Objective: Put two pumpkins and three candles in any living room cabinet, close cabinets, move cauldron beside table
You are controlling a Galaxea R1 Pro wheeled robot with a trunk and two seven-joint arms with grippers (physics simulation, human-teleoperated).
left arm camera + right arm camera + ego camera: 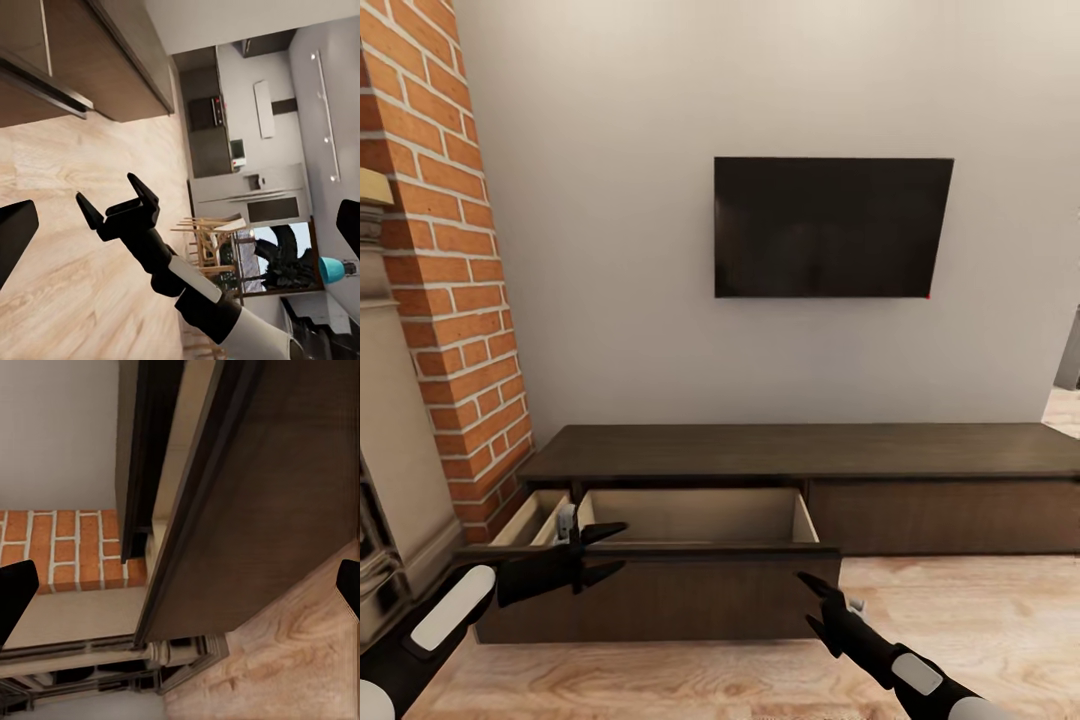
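1. I am facing the cabinet [800, 450], the long, low, dark brown unit under the wall-mounted television [832, 227]. Its left-hand drawer [660, 590] is pulled out toward me, showing a pale interior with nothing in the part I can see.

2. My left gripper [618, 552] hangs in the air short of the drawer front, with its fingers spread apart and nothing between them. No fingertip touches the wood.

3. My right gripper [808, 602] hangs in the air in front of the drawer, well above the floor [960, 610], fingers likewise apart and empty. In the left wrist view it [111, 201] shows as an open fork above the planks.

4. The drawer front runs left to right across my view, and closing it means travel straight away from me, toward the wall. Both grippers are on the near side of that front, so either can push.

5. I judge that pushing with both together, one near each end, would keep the drawer from skewing on its way in.

6. The brick column [445, 260] and fireplace [390, 470] stand just left of the cabinet, so my left arm has little room there.
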